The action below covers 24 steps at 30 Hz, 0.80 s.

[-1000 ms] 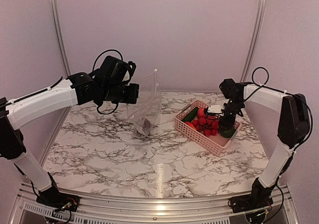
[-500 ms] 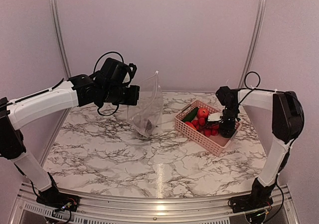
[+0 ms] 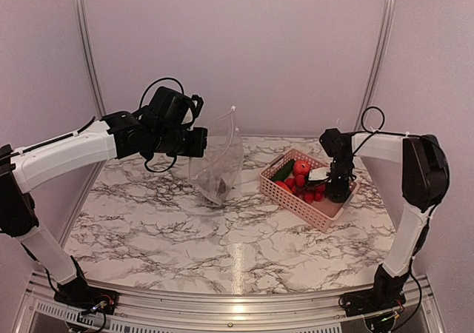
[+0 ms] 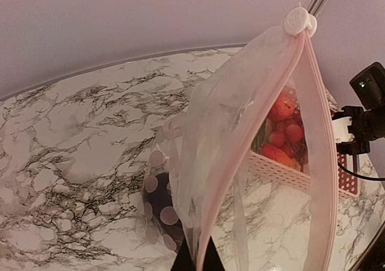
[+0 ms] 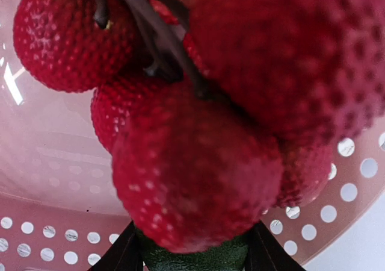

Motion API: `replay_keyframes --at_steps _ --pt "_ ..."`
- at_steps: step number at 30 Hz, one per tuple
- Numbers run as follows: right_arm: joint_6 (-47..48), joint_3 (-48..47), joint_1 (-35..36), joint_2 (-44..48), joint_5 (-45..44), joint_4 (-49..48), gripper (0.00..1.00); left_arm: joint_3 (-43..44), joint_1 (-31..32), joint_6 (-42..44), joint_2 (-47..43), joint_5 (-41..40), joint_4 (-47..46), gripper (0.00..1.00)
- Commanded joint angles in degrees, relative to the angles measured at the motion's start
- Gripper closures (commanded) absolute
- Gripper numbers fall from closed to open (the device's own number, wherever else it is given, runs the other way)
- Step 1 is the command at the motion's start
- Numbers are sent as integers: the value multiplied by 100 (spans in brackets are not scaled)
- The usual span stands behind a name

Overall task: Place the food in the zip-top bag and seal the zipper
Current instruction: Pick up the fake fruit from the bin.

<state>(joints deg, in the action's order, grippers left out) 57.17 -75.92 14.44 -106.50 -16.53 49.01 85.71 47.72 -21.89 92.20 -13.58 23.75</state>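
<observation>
My left pincer (image 4: 196,260) clamps the bag (image 4: 228,132) beside the basket (image 3: 296,203); inside it my right pincer (image 5: 192,252) straddles a green piece (image 5: 180,262), grip unclear.

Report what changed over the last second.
The right gripper dipped lower into the pink basket, its arm swinging left; the green piece sits between its fingers. The left gripper kept holding the zip-top bag up, barely shifting.

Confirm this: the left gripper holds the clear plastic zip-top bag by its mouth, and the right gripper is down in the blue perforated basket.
Wrong colour: the perforated basket is pink, not blue, per the top external view. The rest stands: left gripper on the mouth of the clear plastic zip-top bag, right gripper down in the basket.
</observation>
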Motion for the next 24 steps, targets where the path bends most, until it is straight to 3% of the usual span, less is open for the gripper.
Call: replay_keyframes --at_steps 1,7,17,24 --pt "-164 -664 -29 322 415 528 67 -81 -50 -34 -106 52 -81 100" --pt "-437 -1541 -29 593 1551 1308 67 -77 -79 -100 -44 114 -133 100" --pt "-961 -4166 204 162 5259 2476 67 156 -112 -233 95 306 -219 100" --pt "-1096 -5533 920 -363 6258 2393 66 226 -132 -443 208 528 -510 100"
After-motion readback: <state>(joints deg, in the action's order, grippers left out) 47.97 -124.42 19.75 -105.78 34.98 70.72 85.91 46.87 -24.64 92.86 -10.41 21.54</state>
